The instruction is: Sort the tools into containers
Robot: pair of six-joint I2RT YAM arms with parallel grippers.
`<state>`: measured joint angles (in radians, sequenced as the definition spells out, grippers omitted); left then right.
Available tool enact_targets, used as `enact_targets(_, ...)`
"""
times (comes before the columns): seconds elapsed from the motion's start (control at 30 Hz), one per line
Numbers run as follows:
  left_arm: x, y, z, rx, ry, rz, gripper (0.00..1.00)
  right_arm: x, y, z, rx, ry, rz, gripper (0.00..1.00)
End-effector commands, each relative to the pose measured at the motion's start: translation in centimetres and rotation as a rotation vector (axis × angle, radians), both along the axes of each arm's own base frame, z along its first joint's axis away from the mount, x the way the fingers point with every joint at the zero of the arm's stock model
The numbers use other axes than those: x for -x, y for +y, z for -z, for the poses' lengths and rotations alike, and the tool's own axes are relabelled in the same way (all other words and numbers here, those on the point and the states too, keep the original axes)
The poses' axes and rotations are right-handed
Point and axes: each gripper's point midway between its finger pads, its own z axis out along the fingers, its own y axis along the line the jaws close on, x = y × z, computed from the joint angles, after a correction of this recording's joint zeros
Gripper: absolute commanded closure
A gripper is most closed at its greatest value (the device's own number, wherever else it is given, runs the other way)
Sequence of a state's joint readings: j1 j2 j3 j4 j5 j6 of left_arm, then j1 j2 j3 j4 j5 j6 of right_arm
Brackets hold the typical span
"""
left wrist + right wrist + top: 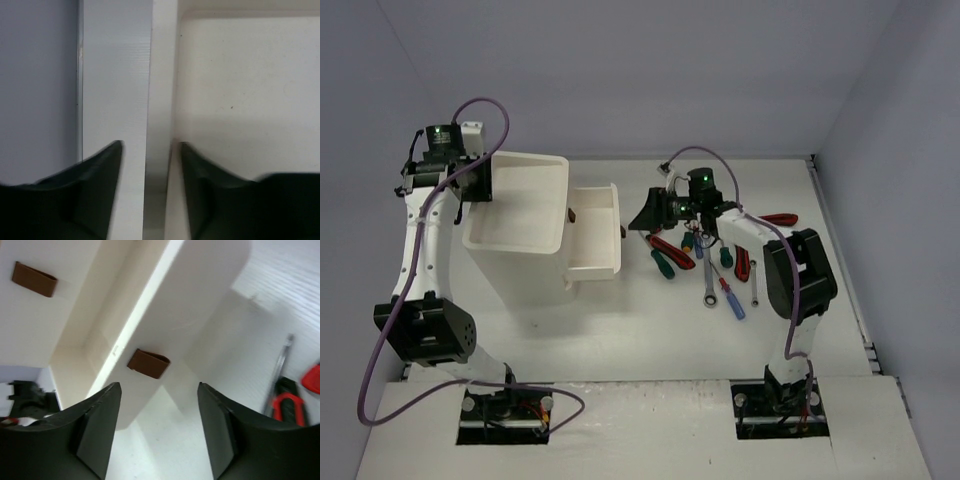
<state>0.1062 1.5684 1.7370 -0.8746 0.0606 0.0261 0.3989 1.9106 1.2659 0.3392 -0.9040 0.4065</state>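
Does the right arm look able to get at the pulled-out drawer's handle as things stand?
Probably yes. The right fingers are open and point at the handle of the drawer, with nothing between them in the wrist view.

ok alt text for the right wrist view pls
Open right gripper faces the brown handle of a pulled-out white drawer. A second brown handle sits upper left; a red-and-black tool lies on the table at right.

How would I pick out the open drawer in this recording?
Find the tall white box left of centre. One drawer sticks out of its right side, toward the tools. Unlike the shut drawer above it, its inside shows.
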Motion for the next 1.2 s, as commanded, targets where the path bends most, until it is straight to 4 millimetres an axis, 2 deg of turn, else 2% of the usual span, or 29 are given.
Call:
enact_targets(0.0,0.0,0.7,-5.9,-0.044,-0.177,-0.022,0.47,-2.6,-3.0,-5.7,0.141,-0.236,0.146,0.38)
enact_targets(0.1,0.4,0.7,-7.4,-0.045,-0.214,-0.029,0.37,-3.0,-5.1,-5.1,0.246,-0.258,0.206,0.37)
enact_targets(0.17,0.7,0.7,-8.3,-0.046,-0.239,-0.034,0.35,-3.5,-6.0,-4.8,0.299,-0.272,0.244,0.37)
enact_targets(0.23,1.5,0.7,-10.5,-0.044,-0.296,-0.045,0.31,-3.5,-8.4,-2.4,0.451,-0.251,0.283,0.38)
enact_targets(0.3,2.3,0.6,-12.1,-0.008,-0.346,-0.092,0.30,-3.5,-9.7,-1.1,0.523,-0.234,0.323,0.38)
enact_targets(0.43,4.7,-0.9,-15.3,0.090,-0.455,-0.106,0.29,-3.0,-11.1,2.2,0.649,-0.208,0.331,0.39)
enact_targets(0.5,5.9,-1.5,-15.7,0.110,-0.476,-0.102,0.28,-2.7,-11.3,3.3,0.703,-0.209,0.314,0.39)
enact_targets(0.63,8.3,-2.2,-16.0,0.079,-0.498,-0.084,0.28,-2.2,-10.8,5.3,0.796,-0.232,0.273,0.39)
enact_targets(0.7,8.9,-2.9,-15.9,0.071,-0.498,-0.058,0.28,-2.0,-10.4,5.8,0.821,-0.244,0.255,0.39)
enact_targets(0.8,10.3,-3.1,-15.2,0.056,-0.479,-0.052,0.28,-1.8,-10.0,7.5,0.872,-0.245,0.220,0.40)
enact_targets(0.93,11.4,-4.4,-14.3,0.060,-0.462,-0.005,0.28,-1.7,-10.2,9.2,0.917,-0.239,0.194,0.41)
enact_targets(1.17,12.3,-4.8,-12.3,0.050,-0.426,0.014,0.28,-1.9,-10.6,11.5,0.970,-0.218,0.171,0.44)
